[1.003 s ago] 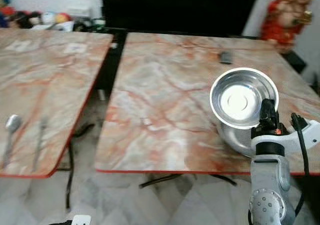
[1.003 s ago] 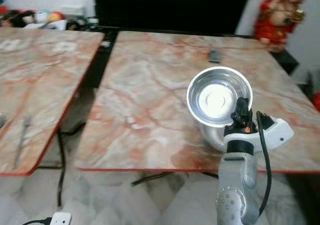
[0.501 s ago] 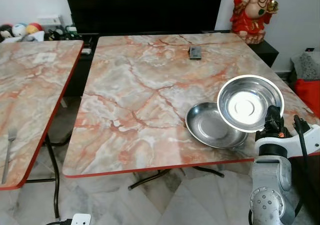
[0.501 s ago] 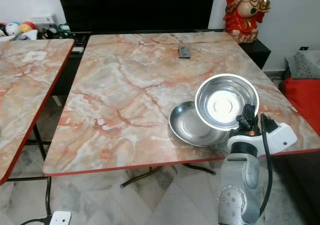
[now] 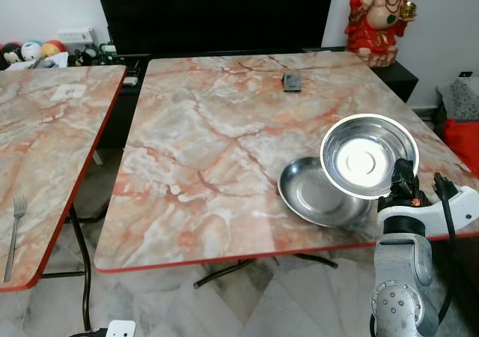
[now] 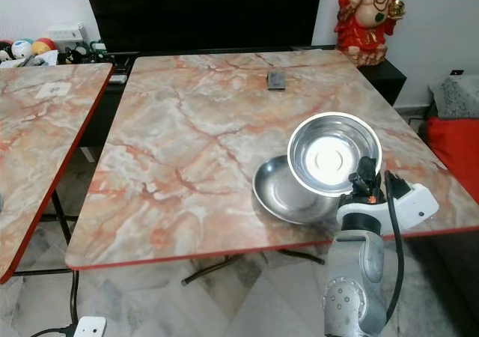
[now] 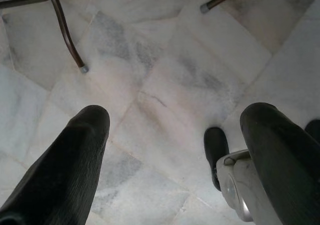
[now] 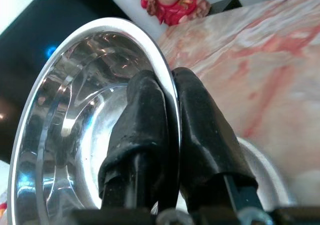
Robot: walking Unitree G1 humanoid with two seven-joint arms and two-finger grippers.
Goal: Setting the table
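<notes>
My right gripper [image 5: 404, 171] is shut on the rim of a shiny steel bowl [image 5: 368, 154], held tilted above the marble table [image 5: 224, 142] near its front right corner. In the right wrist view the two black fingers [image 8: 150, 120] pinch the steel bowl's [image 8: 75, 135] rim between them. A second steel dish [image 5: 318, 192] lies flat on the table just below and left of the held bowl. My left gripper [image 7: 175, 150] hangs open over the marble floor [image 7: 165, 75]. A fork [image 5: 13, 225] lies on the left table [image 5: 52, 127].
A small dark remote [image 5: 292, 81] lies at the table's far side. A red figurine [image 5: 378, 15] stands on a black cabinet at the back right. A gap with table legs [image 5: 78, 254] separates the two tables. Part of my left arm shows above the floor.
The camera has swung right over the last second, bringing the right table to the middle. The bowl stays pinched in my right gripper and has shifted to the right of the flat dish.
</notes>
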